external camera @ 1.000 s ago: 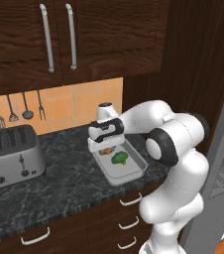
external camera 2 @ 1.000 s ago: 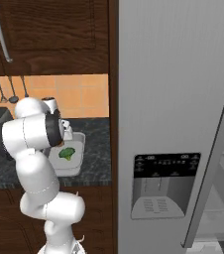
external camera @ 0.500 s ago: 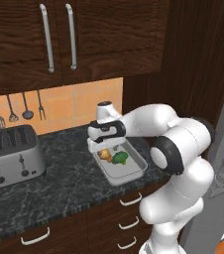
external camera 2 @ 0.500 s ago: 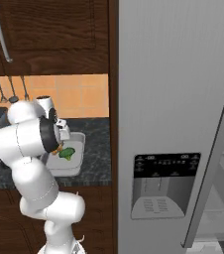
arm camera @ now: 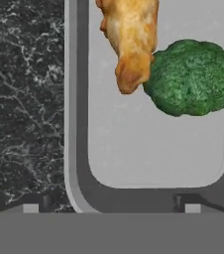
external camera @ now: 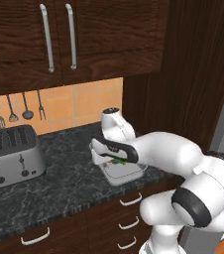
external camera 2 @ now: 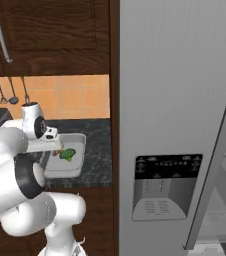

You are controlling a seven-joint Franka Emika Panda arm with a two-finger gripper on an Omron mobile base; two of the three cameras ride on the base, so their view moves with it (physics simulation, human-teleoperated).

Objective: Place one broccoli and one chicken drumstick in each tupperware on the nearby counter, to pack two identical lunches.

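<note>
Drumstick (arm camera: 130, 42) and broccoli (arm camera: 191, 78) both lie in tupperware (arm camera: 77, 124) on the counter (arm camera: 25, 109).
My gripper (arm camera: 111, 209) hangs above it, jaws wide apart, holding nothing; drumstick at 12 o'clock, broccoli touching it at 2. Judged: this box packed; next, fetch food for the second box, unlocated. Drumstick's top is cut off.

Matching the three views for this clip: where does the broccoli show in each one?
Left base view: broccoli, a green sliver in the tupperware, just under the arm's hand.
Right base view: broccoli plainly inside the tupperware.
Hand view: broccoli, upper right, touching the chicken drumstick.
Shared landmark: the tupperware on the counter.
</note>
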